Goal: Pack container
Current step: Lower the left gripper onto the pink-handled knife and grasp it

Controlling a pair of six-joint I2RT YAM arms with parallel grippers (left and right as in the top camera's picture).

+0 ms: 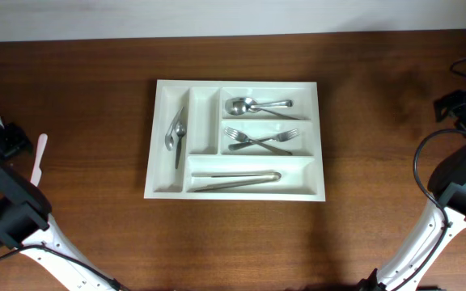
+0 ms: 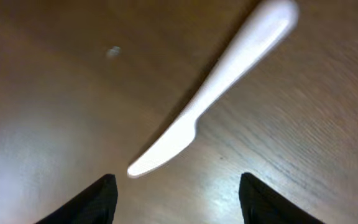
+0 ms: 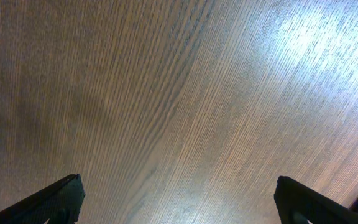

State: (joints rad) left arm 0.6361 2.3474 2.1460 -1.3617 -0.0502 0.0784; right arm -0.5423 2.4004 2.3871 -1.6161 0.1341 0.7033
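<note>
A dark wooden bench [image 1: 379, 121] carries a white plastic tray [image 1: 319, 137], which sits flat near its middle, closer to the far edge. The left arm [image 1: 6, 210] stands well to the left of the tray and the right arm [image 1: 459, 194] well to its right, neither touching it.

Inside the tray, metal tongs [image 1: 235, 179] lie along the long nearest compartment. Two forks [image 1: 259, 140] cross in the compartment just behind that, and spoons [image 1: 253, 105] rest in the farthest one. A spoon [image 1: 171, 133] lies beside a slim metal piece in the narrow compartment at the tray's left end.

A white plastic knife [image 2: 210, 93] lies on bare wood well left of the tray. The left end effector [image 2: 178, 202] hovers above the knife's blade tip with its fingers spread apart and nothing between them. The right end effector [image 3: 179, 202], on the tray's far right, is likewise spread wide above bare wood.
</note>
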